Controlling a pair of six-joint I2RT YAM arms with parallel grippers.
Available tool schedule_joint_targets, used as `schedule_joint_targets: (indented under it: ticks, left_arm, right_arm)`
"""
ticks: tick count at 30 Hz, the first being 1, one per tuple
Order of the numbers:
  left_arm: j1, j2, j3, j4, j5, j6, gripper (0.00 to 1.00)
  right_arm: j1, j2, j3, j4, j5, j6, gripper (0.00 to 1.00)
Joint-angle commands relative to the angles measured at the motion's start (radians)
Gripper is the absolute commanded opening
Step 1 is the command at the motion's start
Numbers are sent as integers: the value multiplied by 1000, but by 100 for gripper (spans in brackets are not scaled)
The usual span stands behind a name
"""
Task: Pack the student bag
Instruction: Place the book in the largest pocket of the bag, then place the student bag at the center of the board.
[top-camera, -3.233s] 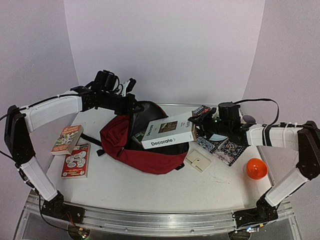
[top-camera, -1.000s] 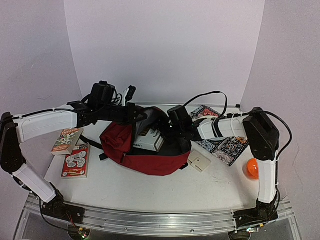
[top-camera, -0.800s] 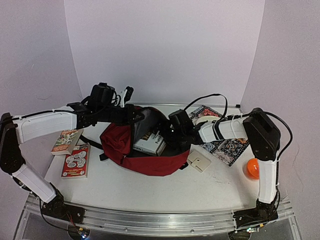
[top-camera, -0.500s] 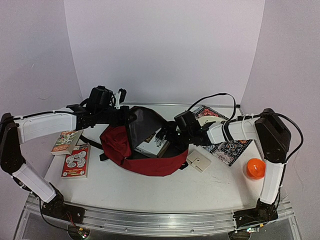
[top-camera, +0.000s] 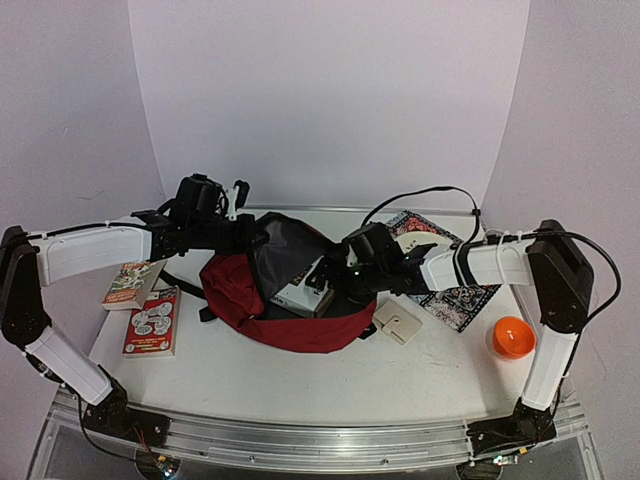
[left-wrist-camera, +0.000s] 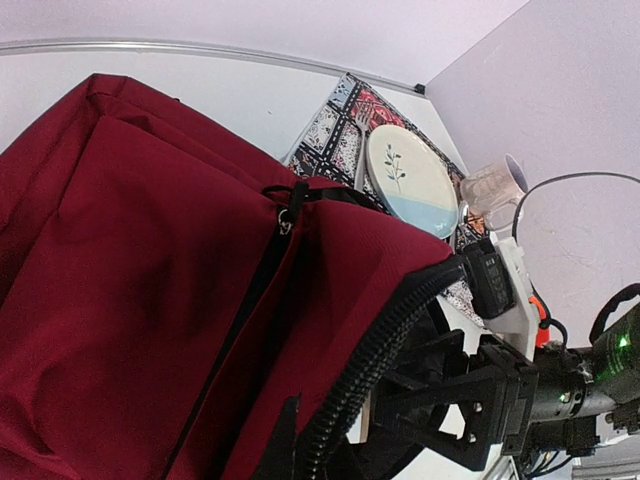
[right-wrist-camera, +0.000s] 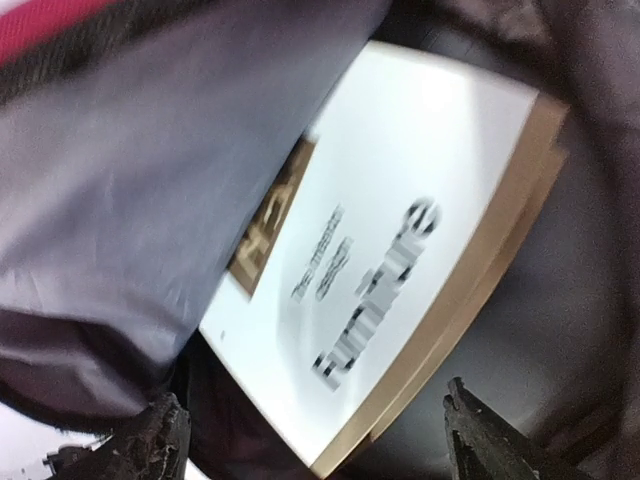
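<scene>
Now that the white book (right-wrist-camera: 390, 250) is inside the student bag (top-camera: 290, 325), the right gripper (top-camera: 330, 280) has let go, left gripper (top-camera: 248, 232) still pinching the flap (top-camera: 285, 245) open, so one item packed.

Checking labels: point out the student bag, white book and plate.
student bag (top-camera: 300, 328): top view, red outer fabric.
white book (right-wrist-camera: 420, 170): right wrist view, front cover.
plate (left-wrist-camera: 410, 165): left wrist view, cream face.

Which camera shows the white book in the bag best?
Right wrist: the white book fills the frame, blurred, partly under the student bag lining. Top external shows only its white edge in the opening. Left wrist hides it.
</scene>
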Motion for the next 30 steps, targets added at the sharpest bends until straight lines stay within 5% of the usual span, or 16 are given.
schedule_joint_targets:
  ticks: [1,10,21,30]
  left_arm:
    - [-2,-38,16,-35,-68,18,3]
    - [33,25,-46,-93,-366,30,23]
    - [99,-18,39,-257,-443,110,81]
    - [139,-33,54,-342,-368,188,97]
  right_arm:
    - [25,-8,14,-19,-4,-20,87]
    - [25,-152,-53,-21,116,-143,92]
    - [25,-359,-147,-36,234,-306,98]
    - [26,-421,-201,-39,301,-409,98]
